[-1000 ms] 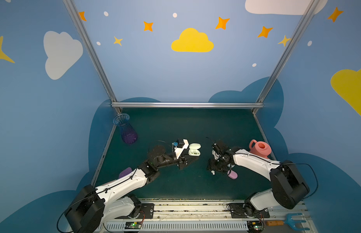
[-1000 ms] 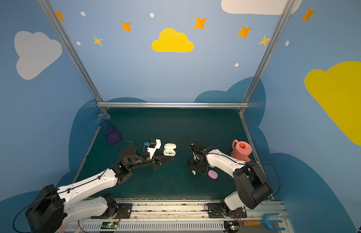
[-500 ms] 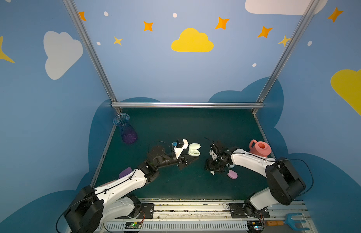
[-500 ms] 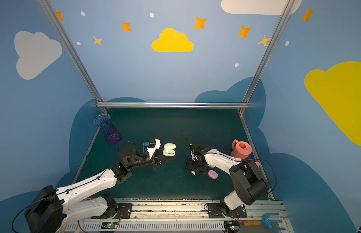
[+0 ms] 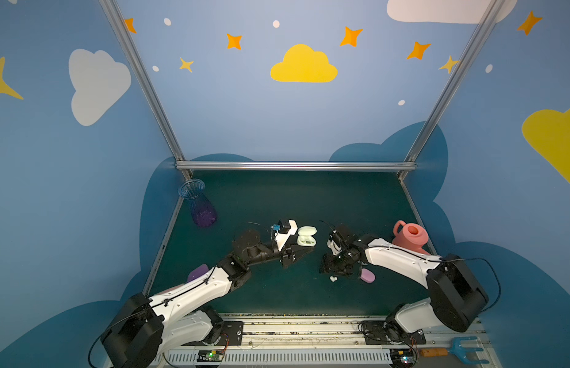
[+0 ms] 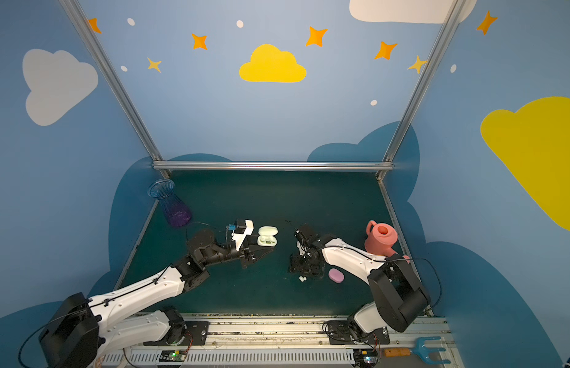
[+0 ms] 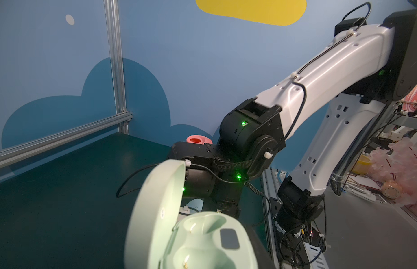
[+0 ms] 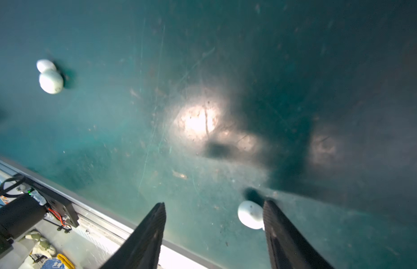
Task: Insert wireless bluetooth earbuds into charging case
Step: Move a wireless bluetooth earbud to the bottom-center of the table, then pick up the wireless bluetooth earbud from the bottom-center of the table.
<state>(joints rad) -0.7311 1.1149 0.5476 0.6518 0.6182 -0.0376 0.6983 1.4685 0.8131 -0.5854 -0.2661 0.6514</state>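
Note:
A mint-green charging case (image 7: 202,242) fills the left wrist view with its lid (image 7: 156,209) open and both sockets empty. My left gripper (image 5: 302,251) is shut on it above the mat, and both top views show the case (image 6: 267,237) at its tip. My right gripper (image 8: 214,203) points down at the mat, open. One whitish earbud (image 8: 250,214) lies between its fingers, against the inner face of one finger (image 8: 279,223). Another earbud (image 8: 49,76) lies apart on the mat, and in the top views this earbud (image 5: 333,278) sits just in front of the right gripper (image 5: 336,269).
A closed pink case (image 5: 367,275) lies right beside the right gripper. A purple case (image 5: 197,272) is half hidden behind the left arm. A pink watering can (image 5: 411,237) stands at the right edge, and a blue-purple vase (image 5: 199,207) at the back left.
My right gripper has shifted a little to the left and toward the front edge, low over the mat. The left arm and the case have held still.

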